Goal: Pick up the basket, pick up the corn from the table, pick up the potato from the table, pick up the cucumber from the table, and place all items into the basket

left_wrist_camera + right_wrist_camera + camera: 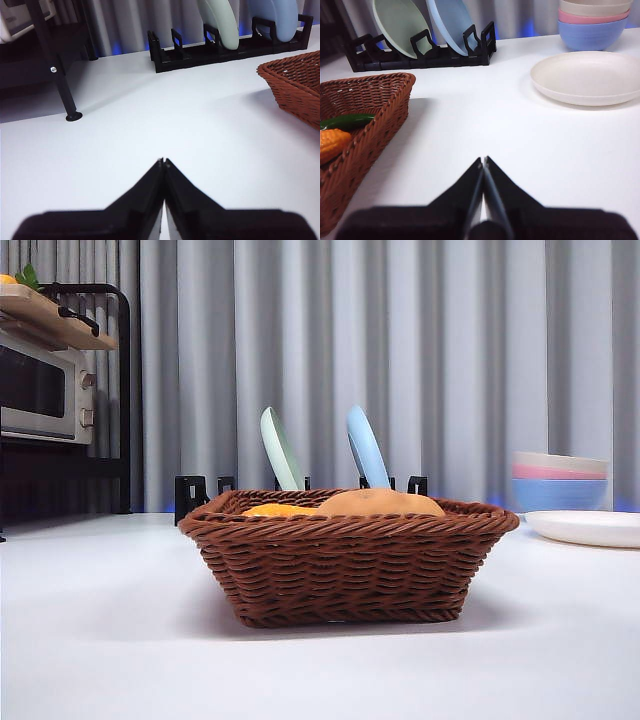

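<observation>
Both grippers low over table (100,640) | left (163,162) closed | right (483,161) closed

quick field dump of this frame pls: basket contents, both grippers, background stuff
basket: brown woven wicker basket on white table
contents: tan smooth potato, orange-yellow corn cob, dark-green cucumber
left gripper: shut, empty, over bare table beside basket
right gripper: shut, empty, between basket and cream plate
background: black rack with green and blue plates; stacked bowls
</observation>
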You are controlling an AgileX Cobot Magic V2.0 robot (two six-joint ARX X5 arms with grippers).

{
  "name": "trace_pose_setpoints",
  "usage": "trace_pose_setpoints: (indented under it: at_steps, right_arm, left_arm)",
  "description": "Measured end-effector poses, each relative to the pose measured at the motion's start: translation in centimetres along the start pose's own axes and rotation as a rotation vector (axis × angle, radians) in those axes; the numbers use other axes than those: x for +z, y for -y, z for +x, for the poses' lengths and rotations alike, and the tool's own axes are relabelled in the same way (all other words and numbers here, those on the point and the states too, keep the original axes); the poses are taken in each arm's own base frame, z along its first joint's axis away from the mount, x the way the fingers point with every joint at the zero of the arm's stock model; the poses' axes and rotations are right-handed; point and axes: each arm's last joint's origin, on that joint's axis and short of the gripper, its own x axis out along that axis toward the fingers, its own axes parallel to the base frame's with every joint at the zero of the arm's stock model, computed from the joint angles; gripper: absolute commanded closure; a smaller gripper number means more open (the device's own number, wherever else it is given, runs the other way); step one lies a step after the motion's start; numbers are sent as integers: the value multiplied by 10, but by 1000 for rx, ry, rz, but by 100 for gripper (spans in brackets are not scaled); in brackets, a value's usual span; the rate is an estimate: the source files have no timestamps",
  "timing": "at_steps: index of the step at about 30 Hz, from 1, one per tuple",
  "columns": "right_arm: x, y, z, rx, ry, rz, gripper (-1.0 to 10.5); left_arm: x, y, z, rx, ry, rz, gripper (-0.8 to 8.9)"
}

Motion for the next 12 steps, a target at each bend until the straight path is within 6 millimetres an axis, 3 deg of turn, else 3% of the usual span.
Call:
trace_pose_setpoints:
  at_steps: [12]
  right_arm:
    - [0,0,0,0,-2,5,945]
  left_arm:
    - [0,0,0,0,0,0,815]
